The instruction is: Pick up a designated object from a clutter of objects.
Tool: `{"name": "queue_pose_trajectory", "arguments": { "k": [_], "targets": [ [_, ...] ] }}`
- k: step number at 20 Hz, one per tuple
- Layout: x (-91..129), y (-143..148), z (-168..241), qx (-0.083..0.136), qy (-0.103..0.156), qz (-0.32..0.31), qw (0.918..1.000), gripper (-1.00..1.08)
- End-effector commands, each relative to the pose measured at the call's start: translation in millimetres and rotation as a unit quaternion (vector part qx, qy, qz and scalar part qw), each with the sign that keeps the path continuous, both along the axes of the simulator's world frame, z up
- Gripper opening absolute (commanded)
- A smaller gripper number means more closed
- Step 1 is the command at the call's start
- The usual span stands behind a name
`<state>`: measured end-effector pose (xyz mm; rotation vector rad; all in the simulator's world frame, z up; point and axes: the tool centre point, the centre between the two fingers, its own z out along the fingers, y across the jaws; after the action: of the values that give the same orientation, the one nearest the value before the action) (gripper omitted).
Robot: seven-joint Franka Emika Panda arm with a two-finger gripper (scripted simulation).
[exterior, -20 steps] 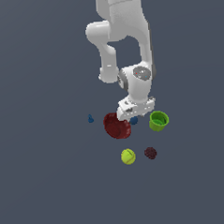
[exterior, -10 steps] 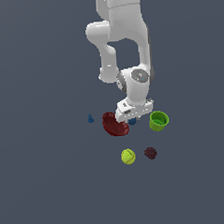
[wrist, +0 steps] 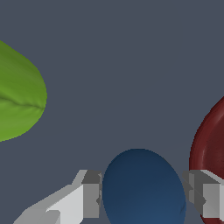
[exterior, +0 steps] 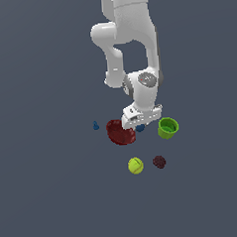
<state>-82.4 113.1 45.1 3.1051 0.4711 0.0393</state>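
Note:
The small dark blue ball [wrist: 142, 188] lies on the floor between my gripper's [wrist: 144, 197] two fingers. One grey fingertip [wrist: 92, 197] stands just off one side of it, the other close to the opposite side, and a thin gap shows at each. The gripper is open and low around the ball. In the exterior view the blue ball [exterior: 140, 127] peeks out under the white hand [exterior: 141, 115], between the dark red bowl [exterior: 119, 133] and the green cup [exterior: 168, 128].
The red bowl's rim [wrist: 210, 148] and the green cup [wrist: 17, 96] flank the gripper closely. A yellow-green tennis ball [exterior: 136, 165] and a maroon bumpy ball [exterior: 159, 161] lie nearer the camera. A tiny blue cone [exterior: 95, 125] sits on the exterior view's left.
The hand has come down slightly over the spot between the bowl and the cup. The red bowl has shifted slightly to the left; the other objects have not moved.

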Motion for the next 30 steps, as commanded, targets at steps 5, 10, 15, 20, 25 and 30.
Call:
{"name": "queue_pose_trajectory", "arguments": {
  "k": [5, 10, 15, 20, 25, 30],
  "targets": [
    [7.2, -17.3, 19.4, 0.0, 0.001, 0.0, 1.0, -1.0],
    [17.6, -41.5, 47.1, 0.0, 0.002, 0.001, 1.0, -1.0],
    [31.9, -73.9, 84.5, 0.001, 0.003, 0.001, 1.0, -1.0],
    [48.3, -110.5, 126.8, 0.002, 0.005, 0.002, 1.0, -1.0],
    [65.3, -147.4, 169.1, 0.002, 0.006, 0.002, 1.0, -1.0],
    [83.2, -184.7, 211.4, 0.001, 0.008, 0.003, 1.0, -1.0]
  ]
}}
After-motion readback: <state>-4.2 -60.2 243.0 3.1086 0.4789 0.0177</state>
